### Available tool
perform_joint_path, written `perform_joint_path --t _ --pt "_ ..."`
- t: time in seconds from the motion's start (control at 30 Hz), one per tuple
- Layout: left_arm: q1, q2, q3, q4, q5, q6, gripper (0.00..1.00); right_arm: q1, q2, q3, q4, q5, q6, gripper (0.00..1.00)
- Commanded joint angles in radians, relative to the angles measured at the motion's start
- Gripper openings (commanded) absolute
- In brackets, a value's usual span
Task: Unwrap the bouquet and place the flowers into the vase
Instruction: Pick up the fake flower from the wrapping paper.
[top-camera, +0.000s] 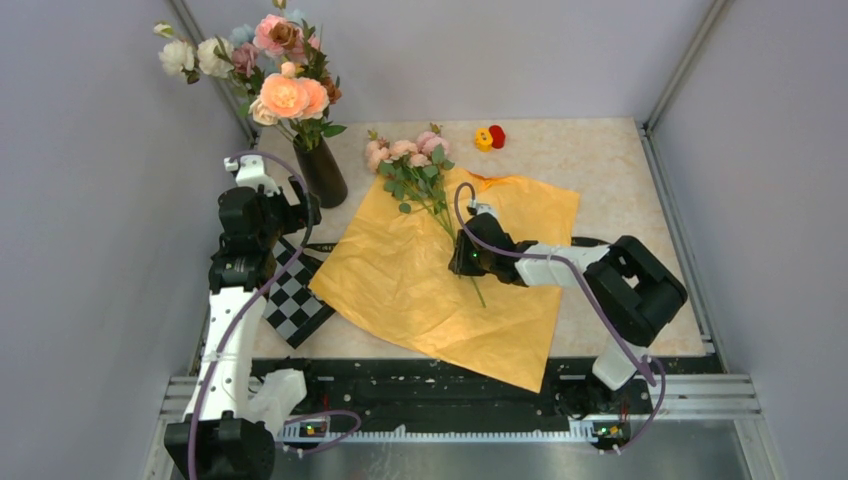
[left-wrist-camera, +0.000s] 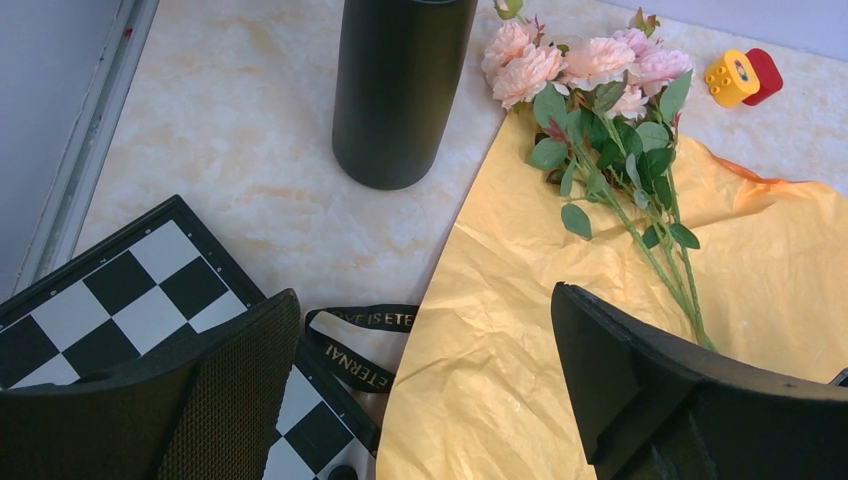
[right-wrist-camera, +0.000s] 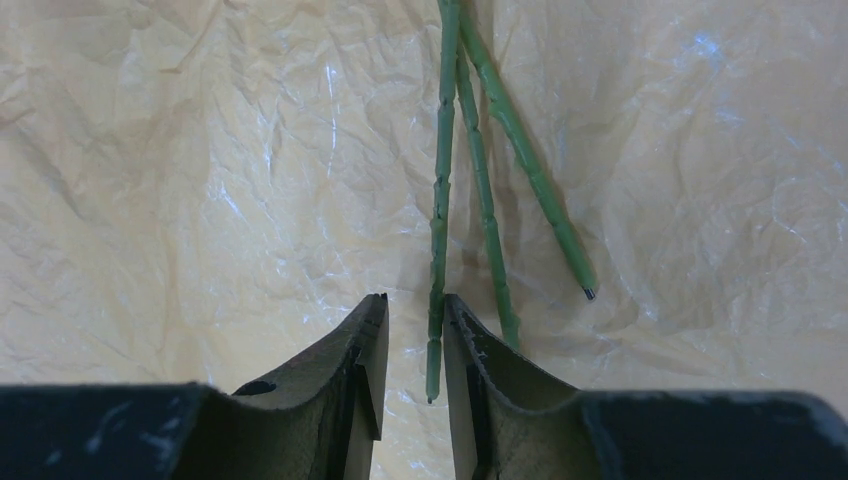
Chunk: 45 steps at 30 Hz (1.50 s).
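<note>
a stem of the flowers (right-wrist-camera: 437, 250) inside the right tool (right-wrist-camera: 415, 335)

Both arms posed
Left arm (top-camera: 245, 225) raised, jaws wide; right arm (top-camera: 555, 265) stretched low toward frame centre, jaws nearly together.

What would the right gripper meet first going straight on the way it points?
The right gripper would likely meet the green stems, one lying between its fingers; orange paper beneath, depth unclear.
</note>
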Motion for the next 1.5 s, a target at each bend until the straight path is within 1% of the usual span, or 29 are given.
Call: perform_joint_path --t 0.0,0.2,0.47,0.77,0.87,1.0,1.07,1.1,1.23,1.47 --pt "-0.002 -0.013 0.010 0.018 -0.018 0.013 0.99 -0.013 0.018 0.022 0.062 -0.028 0.032 0.28" --pt "-0.002 -0.017 0.010 0.017 -0.018 0.013 0.99 -0.028 0.026 -0.002 0.103 -0.050 0.055 0.27" --pt "-0.003 -0.018 0.010 0.015 -0.018 0.013 0.99 -0.059 0.057 -0.048 0.181 -0.123 0.103 0.24" --pt "-0.002 -0.016 0.011 0.015 -0.018 0.013 0.99 -0.091 0.099 -0.099 0.311 -0.199 0.152 0.23" --pt "-0.003 -0.016 0.010 0.015 -0.019 0.013 0.99 -0.093 0.101 -0.104 0.316 -0.196 0.152 0.20" --pt "-0.002 -0.015 0.009 0.015 -0.020 0.013 0.99 -0.099 0.096 -0.111 0.327 -0.193 0.149 0.09" --pt "-0.002 -0.014 0.009 0.015 -0.021 0.013 0.99 -0.099 0.080 -0.120 0.347 -0.195 0.150 0.02" --pt "-0.003 -0.013 0.009 0.015 -0.021 0.013 0.99 -0.099 0.069 -0.126 0.357 -0.194 0.149 0.00" --pt "-0.003 -0.012 0.007 0.016 -0.022 0.013 0.99 -0.099 0.015 -0.143 0.386 -0.181 0.142 0.00" --pt "-0.002 -0.012 0.007 0.017 -0.022 0.013 0.99 -0.101 -0.128 -0.215 0.533 -0.183 0.147 0.00"
